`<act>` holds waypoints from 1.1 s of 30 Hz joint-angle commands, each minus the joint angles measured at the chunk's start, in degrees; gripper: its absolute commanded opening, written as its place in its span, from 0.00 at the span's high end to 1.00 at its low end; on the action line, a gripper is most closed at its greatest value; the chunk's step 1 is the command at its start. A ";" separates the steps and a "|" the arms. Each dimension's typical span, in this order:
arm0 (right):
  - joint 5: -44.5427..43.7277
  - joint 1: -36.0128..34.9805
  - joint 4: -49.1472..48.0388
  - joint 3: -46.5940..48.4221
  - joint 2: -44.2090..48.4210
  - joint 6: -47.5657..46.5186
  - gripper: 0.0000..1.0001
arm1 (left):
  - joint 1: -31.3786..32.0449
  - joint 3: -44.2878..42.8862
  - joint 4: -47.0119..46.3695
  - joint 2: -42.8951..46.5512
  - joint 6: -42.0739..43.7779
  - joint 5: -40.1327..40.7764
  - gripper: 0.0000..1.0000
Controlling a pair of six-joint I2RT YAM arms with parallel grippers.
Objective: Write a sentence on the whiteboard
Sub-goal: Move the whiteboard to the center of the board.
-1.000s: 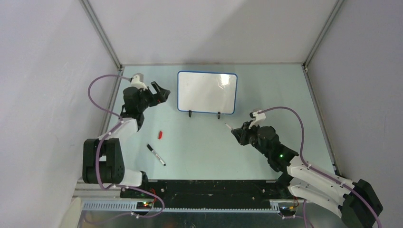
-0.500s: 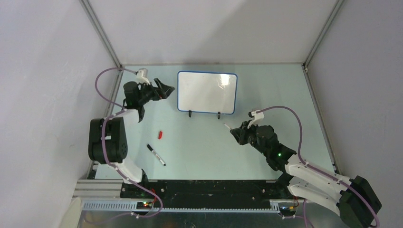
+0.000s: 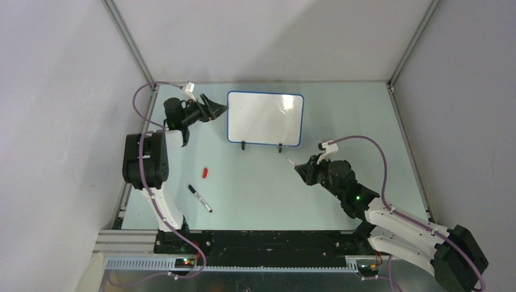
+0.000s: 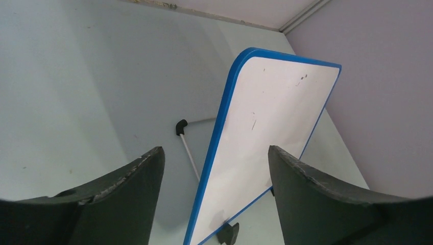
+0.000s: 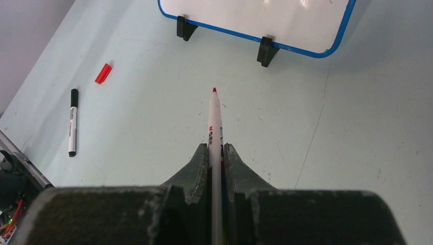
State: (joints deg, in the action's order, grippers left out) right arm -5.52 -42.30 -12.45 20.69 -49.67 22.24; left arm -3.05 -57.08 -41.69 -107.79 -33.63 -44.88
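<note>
The whiteboard stands on two small black feet at the far middle of the table. It has a thin blue rim and a white face. The left gripper is just beside the board's left edge. Its fingers are spread wide and hold nothing. The right gripper is nearer, apart from the board, and pinches a red marker tight. The marker's tip points at the board. A red cap and a black marker lie on the left of the table.
</note>
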 commanded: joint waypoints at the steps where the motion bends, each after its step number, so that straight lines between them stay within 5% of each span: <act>1: 0.02 0.37 -2.68 0.07 -0.09 -0.40 1.00 | 1.98 -4.38 -1.74 -1.96 -1.69 -2.54 0.26; 19: 1.01 1.01 -2.24 0.11 0.83 -0.26 1.00 | 4.45 -1.97 -0.12 -0.62 -1.79 -7.87 0.66; 33: 1.72 1.15 -1.67 0.09 1.68 -0.05 1.00 | 6.11 6.91 -0.59 5.86 0.32 -7.66 0.71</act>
State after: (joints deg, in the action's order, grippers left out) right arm -4.01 -41.39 -12.51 20.69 -49.06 22.28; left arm 2.04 -50.81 -39.99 -106.50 -34.50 -50.33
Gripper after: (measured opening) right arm 0.136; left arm 0.296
